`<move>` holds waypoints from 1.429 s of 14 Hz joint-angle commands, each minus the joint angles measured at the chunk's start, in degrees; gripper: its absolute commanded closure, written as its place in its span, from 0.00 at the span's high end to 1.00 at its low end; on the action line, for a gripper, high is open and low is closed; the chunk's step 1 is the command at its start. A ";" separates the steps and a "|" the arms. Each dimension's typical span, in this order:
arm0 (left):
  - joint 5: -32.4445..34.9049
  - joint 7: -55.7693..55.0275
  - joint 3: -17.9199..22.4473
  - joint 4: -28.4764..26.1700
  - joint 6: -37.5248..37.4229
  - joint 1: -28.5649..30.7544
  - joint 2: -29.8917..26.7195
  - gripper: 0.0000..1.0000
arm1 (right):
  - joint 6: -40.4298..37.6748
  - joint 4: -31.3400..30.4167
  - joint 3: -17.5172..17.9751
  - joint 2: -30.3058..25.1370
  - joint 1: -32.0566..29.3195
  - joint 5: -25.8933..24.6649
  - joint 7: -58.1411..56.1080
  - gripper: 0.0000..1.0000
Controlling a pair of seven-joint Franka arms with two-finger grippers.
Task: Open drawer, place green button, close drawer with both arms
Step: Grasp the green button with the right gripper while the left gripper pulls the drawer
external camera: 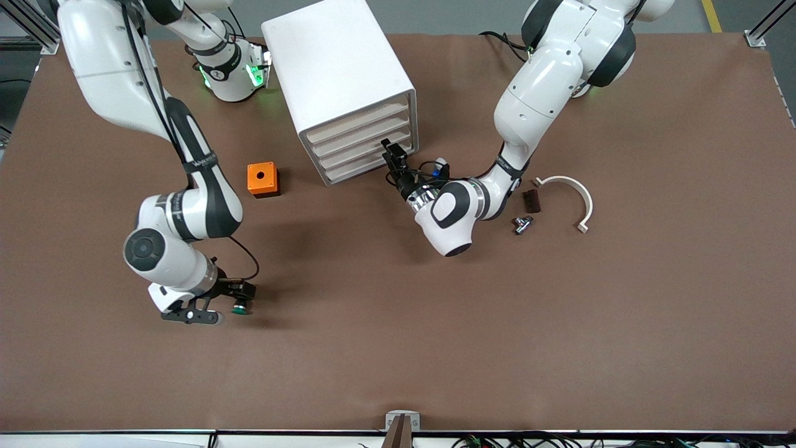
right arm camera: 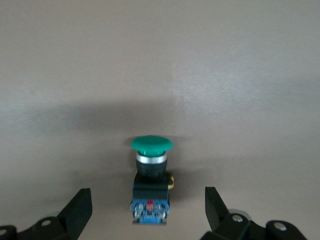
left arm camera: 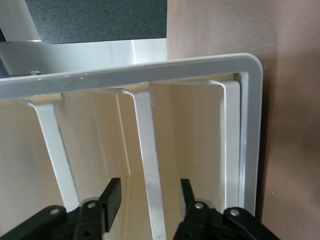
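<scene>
The white cabinet (external camera: 339, 81) stands toward the robots' side of the table, with the drawer (external camera: 356, 170) lowest of its stack. My left gripper (external camera: 390, 155) is at the cabinet's front, open. In the left wrist view the lowest drawer's lip (left arm camera: 231, 150) runs beside the cabinet wall. The lip one above it (left arm camera: 146, 150) passes between my left gripper's (left arm camera: 150, 200) fingers with a gap on each side. The green-capped button (external camera: 240, 307) (right arm camera: 152, 144) lies on its side on the table. My right gripper (external camera: 227, 303) (right arm camera: 146, 205) is open, low over the table, its fingers on either side of the button's body, touching nothing.
An orange box with a hole (external camera: 263, 179) sits between the cabinet and the right arm. Toward the left arm's end lie a white curved bracket (external camera: 569, 199), a small dark brown piece (external camera: 531, 200) and a small metal part (external camera: 522, 224).
</scene>
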 commanded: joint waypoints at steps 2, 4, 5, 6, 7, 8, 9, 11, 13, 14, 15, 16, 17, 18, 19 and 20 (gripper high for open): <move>-1.34 -1.43 -0.15 0.99 -1.11 -1.72 0.84 0.50 | 0.19 4.58 -0.34 4.39 0.54 -2.08 -0.37 1.00; -1.33 -1.77 -0.15 0.72 -1.63 -2.87 1.11 0.47 | 0.90 4.58 -0.34 5.28 0.45 -2.08 -0.29 1.00; -1.25 -1.78 -0.07 0.55 -2.16 -3.57 1.28 0.45 | 0.90 4.58 -0.34 5.54 0.28 -1.90 0.24 1.00; -1.16 -1.86 -0.07 0.46 -2.25 -4.01 1.28 0.42 | 0.90 4.58 -0.34 5.54 0.28 -1.99 0.07 0.97; -1.16 -1.87 -0.07 0.46 -2.42 -4.19 1.37 0.37 | 0.81 4.58 -0.34 5.46 0.36 -1.90 0.15 0.93; -1.16 -1.87 -0.07 0.46 -2.42 -4.36 1.63 0.32 | 0.81 4.58 -0.34 5.46 0.45 -1.47 0.24 0.89; -1.16 -1.69 -0.07 0.46 -2.42 -4.45 1.72 0.27 | 0.72 4.58 -0.34 5.46 0.45 -1.03 0.59 0.88; -1.25 -1.69 -0.07 0.55 -2.42 -4.45 2.16 0.19 | 0.28 4.32 -0.34 5.37 0.28 -0.93 1.29 0.87; -1.25 -1.78 -0.07 0.55 -2.42 -4.37 2.16 0.13 | 0.19 4.06 -0.34 5.28 0.28 -0.85 1.30 0.83; -1.33 -1.78 -0.07 0.55 -2.42 -4.19 2.16 0.09 | 0.11 3.97 -0.34 5.19 0.28 -0.85 1.21 0.80; -1.51 -1.78 0.02 0.55 -2.42 -4.02 2.16 0.07 | 0.02 3.79 -0.34 5.19 0.28 -0.85 1.29 0.78; -1.60 -1.86 0.02 0.55 -2.42 -3.67 2.16 0.06 | -0.59 3.71 -0.34 5.19 0.45 -0.85 2.08 0.76; -1.60 -1.95 0.11 0.55 -2.42 -3.49 2.16 0.05 | -1.47 3.70 -0.34 5.19 0.63 -0.85 3.13 0.76; -1.60 -2.04 0.11 0.63 -2.42 -2.96 2.16 0.04 | -2.52 3.70 -0.34 5.10 0.89 -0.85 3.92 0.74; -1.60 -2.39 0.11 0.64 -2.42 -2.18 2.16 0.03 | -3.66 3.70 -0.34 5.10 1.07 -0.85 4.19 0.69; -1.69 -2.48 0.11 0.64 -2.42 -1.65 2.16 0.03 | -4.37 3.70 -0.25 5.02 0.98 -0.85 4.20 0.63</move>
